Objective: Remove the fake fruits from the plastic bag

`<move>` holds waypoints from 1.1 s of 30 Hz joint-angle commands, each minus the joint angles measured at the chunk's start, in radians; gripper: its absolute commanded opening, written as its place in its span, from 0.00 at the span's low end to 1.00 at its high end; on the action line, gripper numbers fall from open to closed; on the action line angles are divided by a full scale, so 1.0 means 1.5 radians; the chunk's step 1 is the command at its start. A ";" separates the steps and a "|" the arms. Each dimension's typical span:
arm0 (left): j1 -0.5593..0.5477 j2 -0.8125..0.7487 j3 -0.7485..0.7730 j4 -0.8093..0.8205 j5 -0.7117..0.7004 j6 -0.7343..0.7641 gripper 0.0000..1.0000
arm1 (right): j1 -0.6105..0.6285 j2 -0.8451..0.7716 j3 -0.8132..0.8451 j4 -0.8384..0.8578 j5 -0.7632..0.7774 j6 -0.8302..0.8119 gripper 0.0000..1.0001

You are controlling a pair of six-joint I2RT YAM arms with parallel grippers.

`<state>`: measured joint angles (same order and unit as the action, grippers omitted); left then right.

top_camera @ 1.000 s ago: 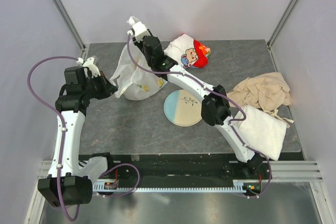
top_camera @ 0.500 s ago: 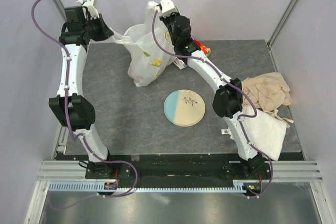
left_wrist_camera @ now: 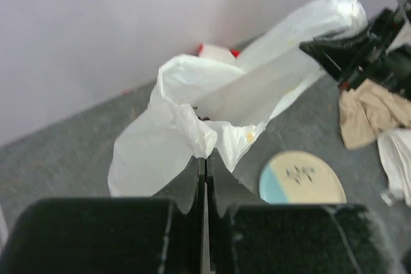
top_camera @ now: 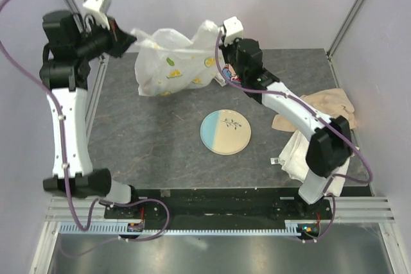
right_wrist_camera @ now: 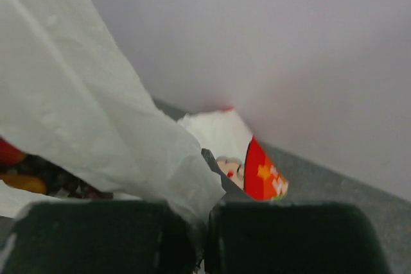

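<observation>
Lifted higher: plastic bag (top_camera: 168, 72) | strung between left gripper (top_camera: 130, 35) and right gripper (top_camera: 217, 35) | both pinch it

Top looks down; close wrist views apparently share the bag (left_wrist_camera: 212, 94).

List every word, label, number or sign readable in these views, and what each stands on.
No text is readable in any view.
On the packet: pale marks on its red part, too blurred to read.
On the plastic bag: yellow and green prints, no legible words.
On the plate: a sprig drawing, no words.
</observation>
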<state>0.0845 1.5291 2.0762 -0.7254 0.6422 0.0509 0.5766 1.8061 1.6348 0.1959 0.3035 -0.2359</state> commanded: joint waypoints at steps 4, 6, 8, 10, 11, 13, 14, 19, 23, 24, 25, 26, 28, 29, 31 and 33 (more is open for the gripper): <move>0.005 -0.233 -0.429 -0.235 -0.031 0.160 0.02 | 0.032 -0.168 -0.290 -0.200 -0.143 0.109 0.18; 0.004 -0.260 -0.486 -0.282 -0.082 0.200 0.02 | 0.050 -0.207 -0.343 -0.208 -0.120 0.131 0.40; 0.004 -0.290 -0.494 -0.318 -0.089 0.233 0.02 | 0.051 -0.229 -0.349 -0.236 -0.134 0.135 0.49; 0.004 -0.305 -0.475 -0.362 -0.035 0.256 0.02 | 0.052 -0.262 -0.308 -0.293 -0.162 0.130 0.61; 0.004 -0.312 -0.468 -0.377 -0.012 0.268 0.02 | 0.053 -0.272 -0.285 -0.314 -0.177 0.117 0.63; 0.004 -0.311 -0.464 -0.413 0.036 0.280 0.02 | 0.053 -0.298 -0.199 -0.392 -0.220 0.103 0.67; 0.004 -0.306 -0.467 -0.422 0.043 0.289 0.02 | 0.054 -0.304 -0.170 -0.417 -0.283 0.092 0.69; 0.003 -0.311 -0.501 -0.434 0.064 0.309 0.02 | 0.077 -0.364 -0.086 -0.435 -0.353 0.101 0.80; 0.004 -0.338 -0.545 -0.366 0.049 0.255 0.02 | 0.113 -0.361 -0.138 -0.383 -0.378 0.084 0.73; 0.004 -0.341 -0.549 -0.362 0.038 0.249 0.02 | 0.114 -0.339 -0.139 -0.384 -0.413 0.079 0.70; 0.004 -0.342 -0.551 -0.363 0.025 0.249 0.02 | 0.115 -0.325 -0.140 -0.386 -0.431 0.055 0.67; 0.003 -0.345 -0.552 -0.364 0.017 0.250 0.02 | 0.121 -0.309 -0.142 -0.389 -0.447 0.044 0.63; 0.003 -0.358 -0.553 -0.364 0.000 0.247 0.02 | 0.128 -0.260 -0.144 -0.381 -0.443 0.023 0.58; 0.003 -0.364 -0.555 -0.363 0.000 0.247 0.02 | 0.132 -0.242 -0.150 -0.367 -0.431 0.028 0.54; 0.004 -0.377 -0.558 -0.359 -0.001 0.247 0.02 | 0.133 -0.188 -0.151 -0.319 -0.403 0.050 0.51; 0.003 -0.380 -0.561 -0.356 -0.001 0.248 0.02 | 0.137 -0.133 -0.155 -0.264 -0.395 0.066 0.50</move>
<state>0.0856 0.9924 1.2400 -1.2900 0.6540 0.4450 0.7712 1.4899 1.4303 -0.3107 -0.3058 -0.1535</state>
